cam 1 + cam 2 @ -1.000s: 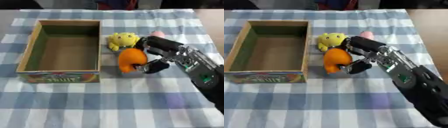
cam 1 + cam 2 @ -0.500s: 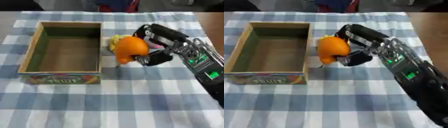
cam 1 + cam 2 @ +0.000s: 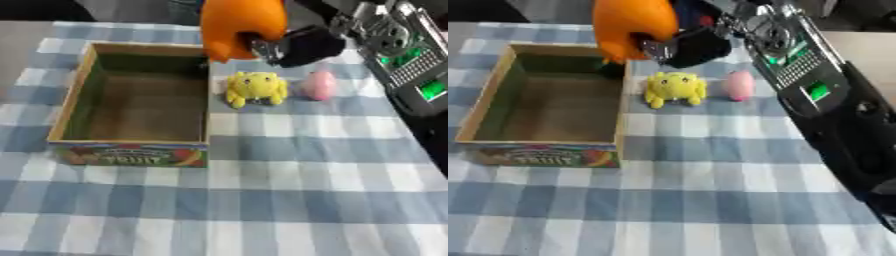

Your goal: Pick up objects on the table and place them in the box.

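I have my right hand [image 3: 297,46] curled around the orange ball [image 3: 241,26], high at the top middle of the frame over the box's [image 3: 80,95] far right edge, so it can drop inside.

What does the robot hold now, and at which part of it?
The right hand holds the orange object, its fingers curled on the lower right side, above the box's far right corner.

A checked tablecloth [image 3: 289,180] bears the box [image 3: 131,152], a yellow toy [image 3: 255,87] and a pink egg [image 3: 318,85].
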You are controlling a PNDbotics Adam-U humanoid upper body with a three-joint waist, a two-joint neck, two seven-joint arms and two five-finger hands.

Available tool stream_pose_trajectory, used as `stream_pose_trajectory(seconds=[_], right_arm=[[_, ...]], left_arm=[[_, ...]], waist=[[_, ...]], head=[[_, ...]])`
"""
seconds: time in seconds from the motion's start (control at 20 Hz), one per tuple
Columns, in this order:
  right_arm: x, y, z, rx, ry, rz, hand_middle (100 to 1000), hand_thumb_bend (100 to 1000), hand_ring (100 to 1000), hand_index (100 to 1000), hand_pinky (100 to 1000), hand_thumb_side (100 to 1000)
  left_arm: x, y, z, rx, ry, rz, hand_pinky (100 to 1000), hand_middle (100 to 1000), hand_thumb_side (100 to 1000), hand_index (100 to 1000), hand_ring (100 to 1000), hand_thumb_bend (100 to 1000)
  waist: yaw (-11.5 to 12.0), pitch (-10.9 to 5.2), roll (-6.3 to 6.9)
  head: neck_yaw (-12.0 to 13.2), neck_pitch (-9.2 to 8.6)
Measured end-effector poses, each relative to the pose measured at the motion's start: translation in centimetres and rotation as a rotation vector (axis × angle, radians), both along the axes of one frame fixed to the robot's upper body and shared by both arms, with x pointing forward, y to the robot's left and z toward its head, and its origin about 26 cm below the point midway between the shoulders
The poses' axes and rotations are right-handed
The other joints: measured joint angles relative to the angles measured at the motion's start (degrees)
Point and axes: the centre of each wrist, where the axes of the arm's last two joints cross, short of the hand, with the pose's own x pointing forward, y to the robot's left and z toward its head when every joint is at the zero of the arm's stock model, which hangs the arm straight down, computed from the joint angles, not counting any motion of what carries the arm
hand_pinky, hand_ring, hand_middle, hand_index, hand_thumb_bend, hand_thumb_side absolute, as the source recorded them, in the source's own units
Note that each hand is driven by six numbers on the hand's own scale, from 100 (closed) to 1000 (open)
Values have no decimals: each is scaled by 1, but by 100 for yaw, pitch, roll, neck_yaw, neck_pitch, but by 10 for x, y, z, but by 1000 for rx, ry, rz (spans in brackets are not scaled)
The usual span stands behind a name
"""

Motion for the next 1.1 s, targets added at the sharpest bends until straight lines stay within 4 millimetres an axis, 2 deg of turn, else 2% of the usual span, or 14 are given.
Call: stream_pose_trajectory(seconds=[0.25,0.55,0.8,1.05,1.1], right_arm=[[23,23,2,18,14,-12,403,100,616,631,597,259],[50,50,-13,28,-4,-59,408,100,620,636,598,301],[73,62,-43,-21,-3,-122,414,100,628,642,599,300],[88,68,-74,-70,7,-178,438,100,639,661,601,293],[91,67,-80,-84,11,-186,442,100,640,664,602,321]], left_arm=[[2,-2,4,11,-16,-18,266,567,823,804,604,136],[6,-7,12,12,-47,-54,269,568,822,804,604,142],[8,-13,18,4,-65,-90,267,567,822,803,604,138],[9,-14,19,-5,-66,-100,268,567,815,801,603,142],[9,-14,19,-5,-65,-101,268,568,813,801,603,140]], waist=[[174,39,-20],[389,168,-48],[553,260,-33],[595,272,-19],[597,273,-18]], head=[[-162,-1],[-376,-21],[-532,-111],[-601,-156],[-606,-161]])
